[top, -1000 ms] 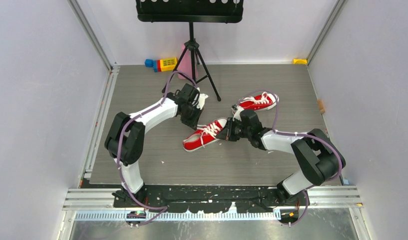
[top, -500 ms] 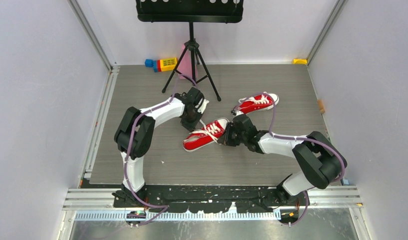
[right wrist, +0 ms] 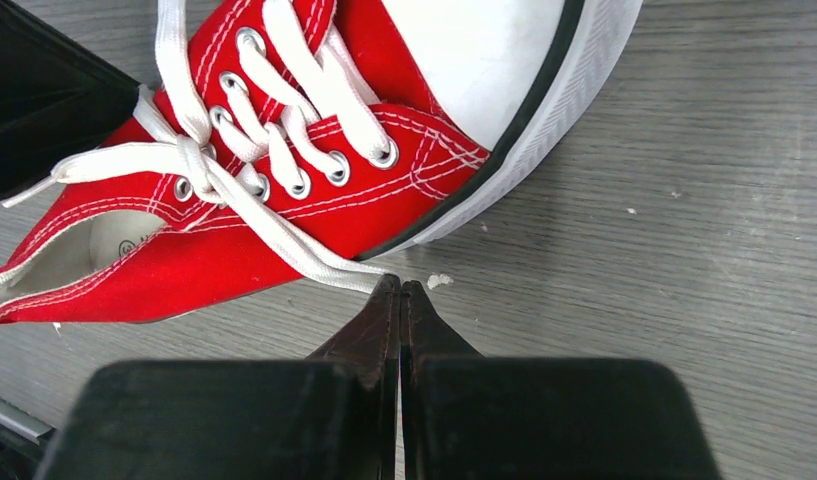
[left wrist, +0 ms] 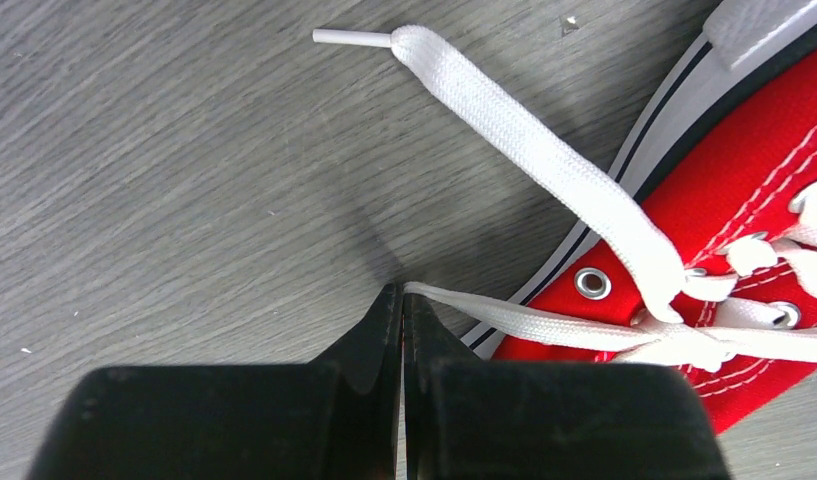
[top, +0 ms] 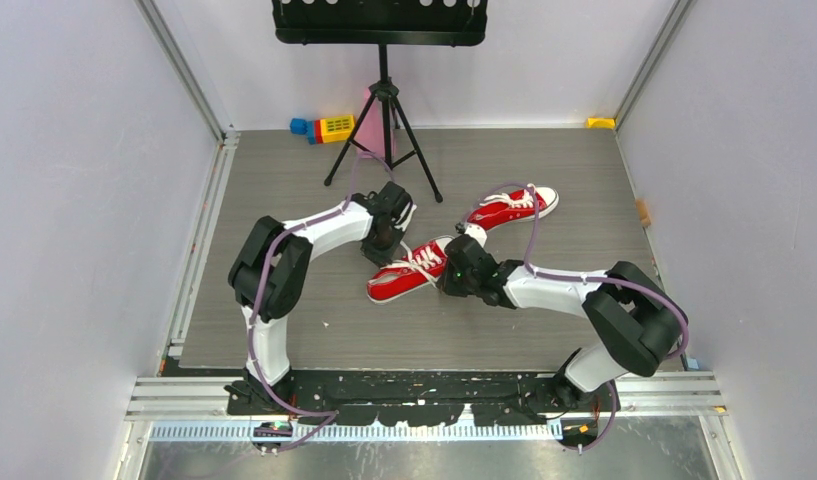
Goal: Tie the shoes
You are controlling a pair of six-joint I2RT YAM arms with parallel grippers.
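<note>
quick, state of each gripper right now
left gripper: shut on a lace strand of the nearer shoe
right gripper: shut on that shoe's other lace strand

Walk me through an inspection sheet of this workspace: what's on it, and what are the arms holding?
Surface: grey wood-grain table, white specks.
Job's things: near shoe between the tools, no bow; far shoe apart, beyond the right arm.
Clutter: toy blocks and stand at the far edge.
Grippers: left tool shut on left strand; right tool shut on right strand.
Cables: purple cables along both arms.
Surroundings: white walls.
</note>
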